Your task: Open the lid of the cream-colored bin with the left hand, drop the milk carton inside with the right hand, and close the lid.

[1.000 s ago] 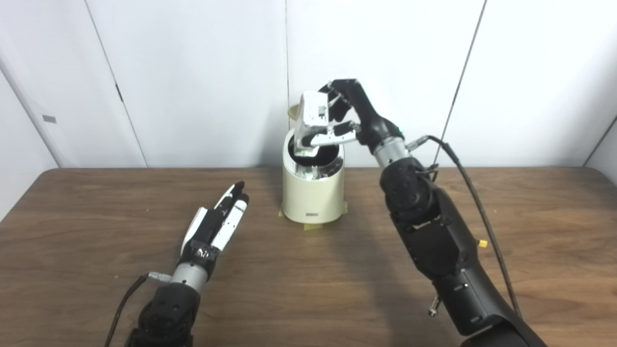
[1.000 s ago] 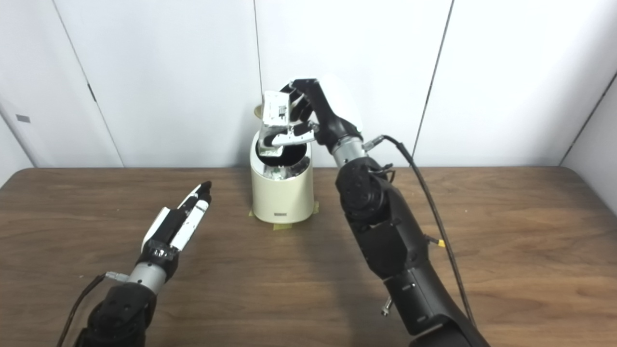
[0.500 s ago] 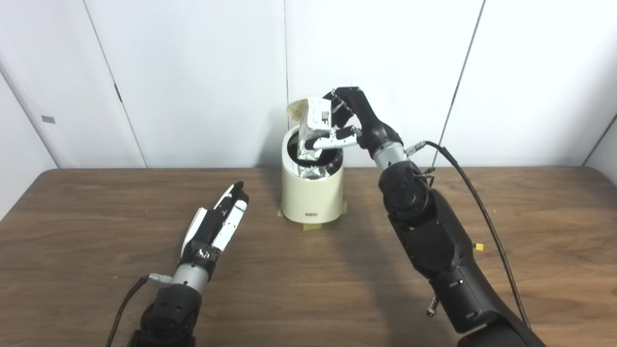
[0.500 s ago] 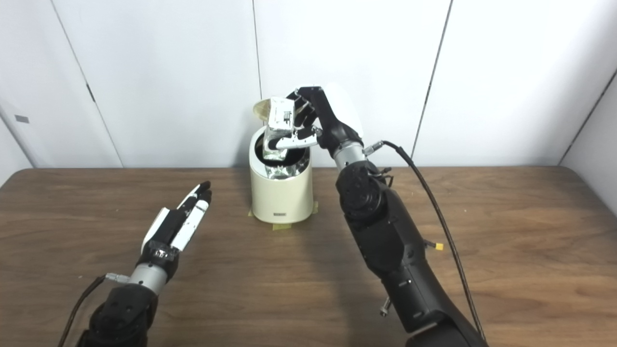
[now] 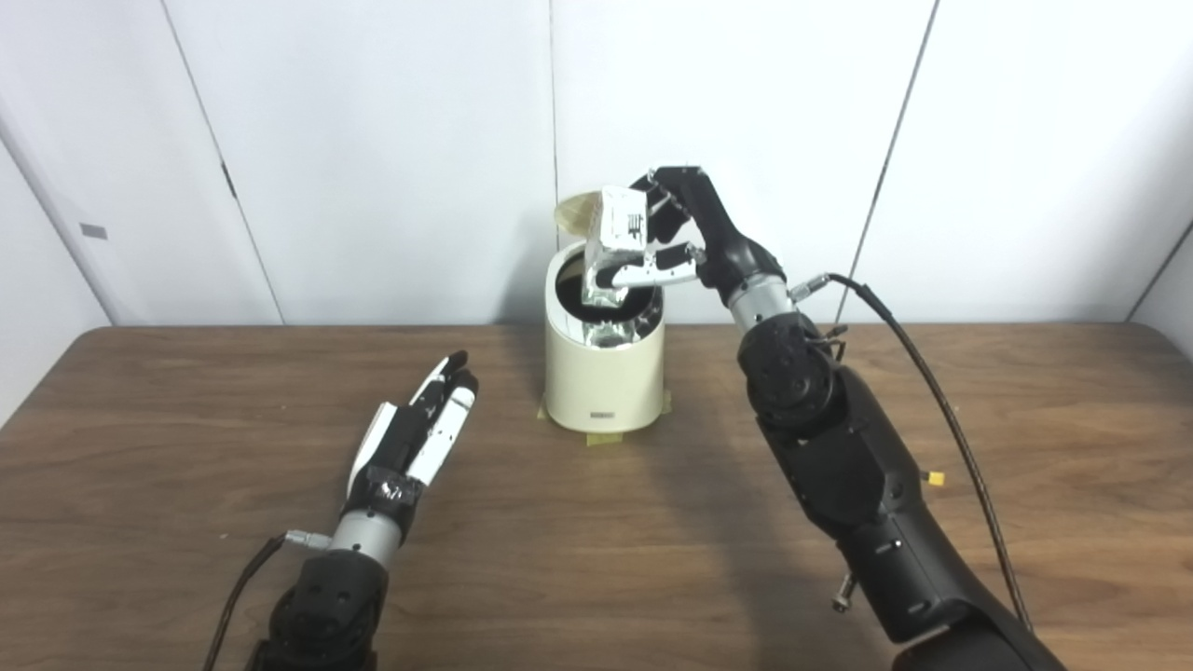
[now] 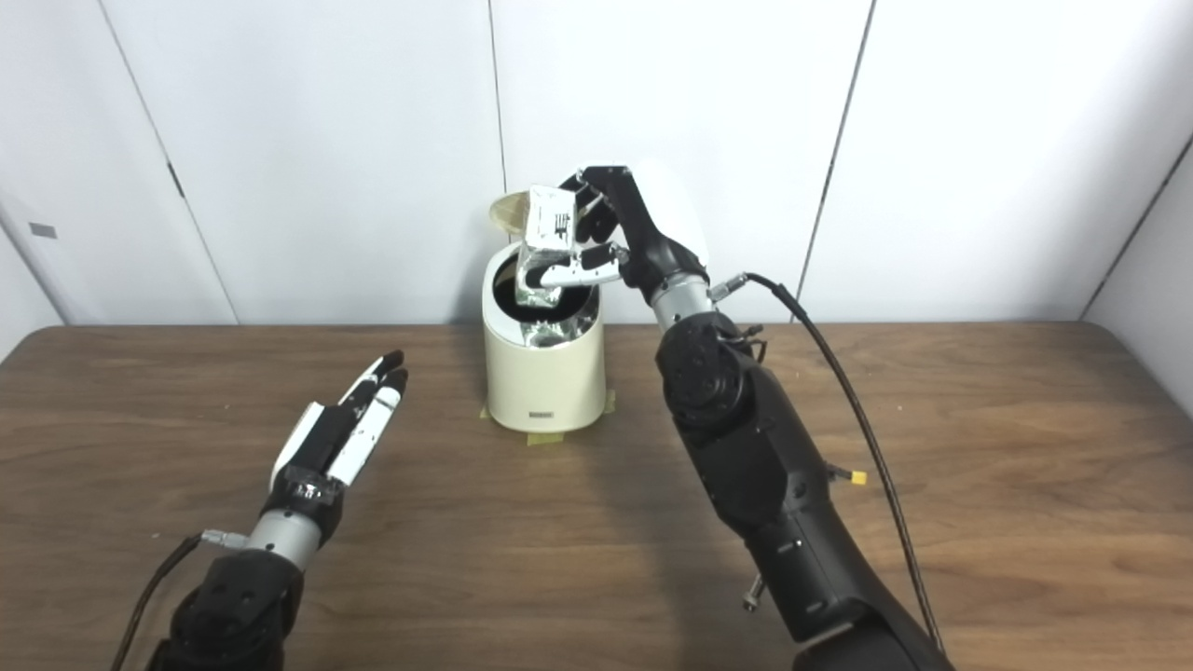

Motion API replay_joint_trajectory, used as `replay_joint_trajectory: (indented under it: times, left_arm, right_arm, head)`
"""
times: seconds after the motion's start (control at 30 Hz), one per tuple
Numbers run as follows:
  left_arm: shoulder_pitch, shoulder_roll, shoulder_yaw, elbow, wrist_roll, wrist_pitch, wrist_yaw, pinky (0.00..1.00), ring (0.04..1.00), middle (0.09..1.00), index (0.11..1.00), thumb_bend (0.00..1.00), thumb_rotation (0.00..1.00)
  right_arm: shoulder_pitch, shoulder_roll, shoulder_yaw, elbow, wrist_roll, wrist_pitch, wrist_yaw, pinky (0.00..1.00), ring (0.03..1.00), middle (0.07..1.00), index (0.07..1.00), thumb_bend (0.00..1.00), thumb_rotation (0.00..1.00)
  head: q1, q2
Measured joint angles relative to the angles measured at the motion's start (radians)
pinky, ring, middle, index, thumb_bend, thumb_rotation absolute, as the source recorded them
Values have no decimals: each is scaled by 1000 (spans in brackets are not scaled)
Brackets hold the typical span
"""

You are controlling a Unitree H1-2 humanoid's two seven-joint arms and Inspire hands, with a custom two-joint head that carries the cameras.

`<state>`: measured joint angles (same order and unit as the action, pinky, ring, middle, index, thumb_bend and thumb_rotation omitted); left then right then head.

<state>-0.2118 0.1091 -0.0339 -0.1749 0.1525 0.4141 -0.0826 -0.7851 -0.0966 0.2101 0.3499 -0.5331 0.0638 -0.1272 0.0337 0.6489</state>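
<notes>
The cream-colored bin [image 5: 601,373] stands at the back middle of the table, its lid [image 5: 575,211] tipped up behind the opening. My right hand [image 5: 676,233] is shut on the white milk carton [image 5: 617,238] and holds it over the bin's open mouth, its lower end just inside the rim. My left hand [image 5: 419,431] lies low over the table, left of the bin and apart from it, fingers straight and holding nothing. The bin also shows in the right eye view [image 6: 543,373].
The wooden table [image 5: 186,447] runs wide to both sides of the bin. Yellow tape [image 5: 603,436] marks the bin's foot. A black cable [image 5: 932,373] hangs along my right arm. White wall panels stand close behind the bin.
My right hand has moved the carton a little right and lowered it over the bin's mouth. My left hand has stayed where it was.
</notes>
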Motion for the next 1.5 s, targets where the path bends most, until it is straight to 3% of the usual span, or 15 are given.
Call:
replay_joint_trajectory:
  times: [0.03, 0.13, 0.2, 0.23, 0.33, 0.43, 0.9, 0.97, 1.0, 1.03, 1.07, 1.13, 1.4, 1.5]
  left_arm:
    - [0, 0, 1, -1, 0, 0, 0, 1000, 1000, 958, 974, 381, 882]
    - [1, 0, 4, -1, 0, 1, 0, 1000, 1000, 953, 969, 390, 884]
    - [1, 1, 5, -1, 1, 0, 0, 1000, 1000, 952, 965, 388, 887]
    - [1, 2, 5, 0, 1, 0, 1, 1000, 1000, 950, 964, 381, 878]
    - [1, 1, 6, 1, 1, 0, 1, 1000, 1000, 951, 962, 371, 859]
    - [1, 1, 4, 1, 1, 0, 1, 1000, 992, 950, 955, 362, 848]
    - [9, 45, -35, 3, 50, -13, -1, 963, 972, 946, 942, 295, 882]
    - [9, 45, -37, 3, 54, -13, -1, 960, 969, 946, 942, 292, 881]
    - [9, 45, -37, 2, 55, -13, -1, 962, 968, 947, 943, 292, 876]
    - [9, 45, -37, 2, 56, -13, -1, 962, 968, 946, 943, 293, 872]
    - [9, 45, -37, 2, 56, -13, -1, 952, 965, 945, 941, 292, 865]
    - [11, 44, -35, 2, 53, -13, -1, 956, 965, 945, 942, 302, 848]
    - [14, 43, -25, 3, 49, -30, 0, 938, 963, 944, 942, 318, 852]
    - [11, 42, -16, 4, 46, -31, 1, 991, 964, 933, 933, 325, 838]
  right_arm:
    - [0, -3, 7, 0, -11, 0, 0, 519, 552, 543, 472, 518, 0]
    - [0, -19, 42, -1, -61, 5, 7, 794, 824, 748, 492, 521, 115]
    - [0, -26, 55, -2, -87, 14, 15, 882, 911, 799, 495, 523, 130]
    - [0, -28, 60, -2, -97, 21, 21, 925, 950, 822, 605, 728, 95]
    - [0, -32, 71, -2, -119, 32, 40, 965, 986, 833, 672, 871, 91]
    - [-3, -33, 79, -2, -132, 32, 48, 946, 988, 827, 671, 898, 119]
    - [-6, -35, 84, -20, -143, 40, 87, 836, 890, 736, 618, 899, 98]
    - [-6, -35, 77, -22, -137, 39, 87, 748, 808, 701, 608, 889, 81]
    - [-6, -34, 71, -22, -128, 38, 86, 654, 704, 654, 592, 866, 50]
    - [-5, -32, 60, -23, -113, 35, 86, 558, 611, 570, 545, 702, 25]
    - [-4, -28, 44, -24, -90, 26, 84, 478, 515, 533, 537, 612, 13]
    - [-2, -23, 20, -33, -61, 19, 69, 396, 436, 499, 522, 538, 2]
    - [36, -22, -18, -136, -8, -3, 44, 378, 422, 499, 486, 521, 0]
    - [66, -22, -33, -180, 1, 17, 48, 373, 431, 495, 482, 522, 0]
  head:
    - [0, 0]
    - [-5, 2]
    - [-6, 2]
    - [-6, 2]
    - [-3, 5]
    - [-2, 5]
    - [-6, 2]
    - [-8, 2]
    - [-8, 3]
    - [-6, 3]
    - [-6, 3]
    - [-6, 5]
    - [-6, 5]
    - [-3, 5]
